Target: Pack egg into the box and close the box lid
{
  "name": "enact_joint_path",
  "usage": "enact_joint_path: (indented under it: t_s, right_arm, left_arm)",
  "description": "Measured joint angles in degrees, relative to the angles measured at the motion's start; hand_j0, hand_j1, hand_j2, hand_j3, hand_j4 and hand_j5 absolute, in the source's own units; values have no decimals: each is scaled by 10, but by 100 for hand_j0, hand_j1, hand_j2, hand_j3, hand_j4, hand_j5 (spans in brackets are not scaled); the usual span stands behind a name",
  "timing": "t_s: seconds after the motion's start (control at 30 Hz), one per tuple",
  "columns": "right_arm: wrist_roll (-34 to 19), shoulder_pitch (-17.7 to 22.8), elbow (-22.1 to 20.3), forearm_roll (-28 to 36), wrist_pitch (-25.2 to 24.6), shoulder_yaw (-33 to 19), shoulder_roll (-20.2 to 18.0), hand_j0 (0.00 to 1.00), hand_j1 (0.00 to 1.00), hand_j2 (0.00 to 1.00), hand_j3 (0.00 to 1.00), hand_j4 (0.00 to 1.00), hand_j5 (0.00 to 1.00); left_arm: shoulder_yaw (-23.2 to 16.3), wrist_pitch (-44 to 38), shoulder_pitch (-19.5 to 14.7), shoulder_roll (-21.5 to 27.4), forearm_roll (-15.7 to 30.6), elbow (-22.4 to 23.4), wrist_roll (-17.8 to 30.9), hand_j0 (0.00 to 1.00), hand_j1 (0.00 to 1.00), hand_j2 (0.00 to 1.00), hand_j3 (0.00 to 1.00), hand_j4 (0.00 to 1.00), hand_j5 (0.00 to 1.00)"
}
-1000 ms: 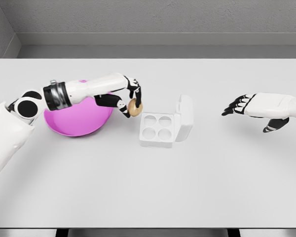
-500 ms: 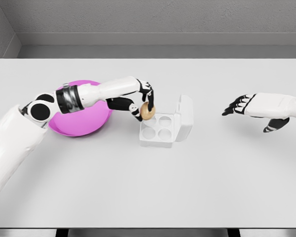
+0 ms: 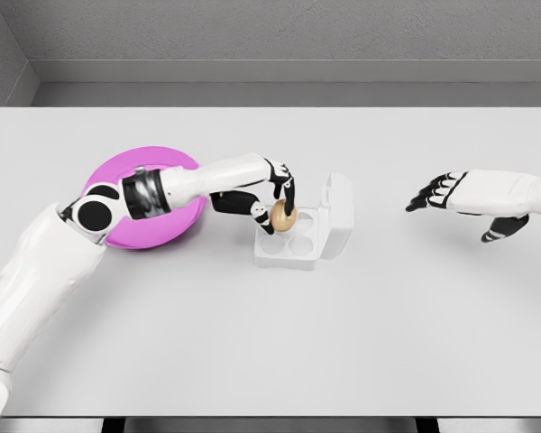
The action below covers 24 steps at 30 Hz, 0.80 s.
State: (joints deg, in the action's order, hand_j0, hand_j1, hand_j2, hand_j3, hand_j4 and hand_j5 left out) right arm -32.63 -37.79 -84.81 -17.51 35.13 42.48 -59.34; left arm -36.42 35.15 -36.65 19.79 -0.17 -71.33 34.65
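Note:
My left hand [image 3: 279, 200] is shut on a tan egg [image 3: 282, 216] and holds it just above the far-left cup of the white egg box [image 3: 290, 251]. The box sits at the table's middle with four round cups, and its lid [image 3: 336, 216] stands open on the right side. I cannot tell whether the egg touches the cup. My right hand [image 3: 433, 195] hovers to the right of the box, well apart from it, fingers spread and holding nothing.
A pink bowl [image 3: 151, 230] lies left of the box, partly hidden behind my left forearm. The white table [image 3: 270, 343] stretches wide in front, with its back edge meeting a grey wall.
My left hand has carried the egg rightward from beside the bowl to above the box's far-left cup. The right hand has stayed still.

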Motion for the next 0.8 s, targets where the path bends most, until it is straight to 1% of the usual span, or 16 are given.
enact_joint_path:
  t_s: [0.17, 0.4, 0.8]
  right_arm:
    - [0, 0, 0, 0, 0, 0, 0, 100, 100, 100, 100, 100, 100]
    - [0, 0, 0, 0, 0, -1, -3, 100, 100, 100, 100, 100, 100]
    - [0, 0, 0, 0, 0, -1, -4, 100, 100, 100, 100, 100, 100]
  left_arm:
    - [0, 0, 0, -8, -9, 12, 0, 29, 29, 29, 29, 29, 29]
    - [1, 0, 0, -8, -11, 16, 0, 29, 29, 29, 29, 29, 29]
    - [1, 0, -4, -15, -13, 55, 0, 29, 29, 29, 29, 29, 29]
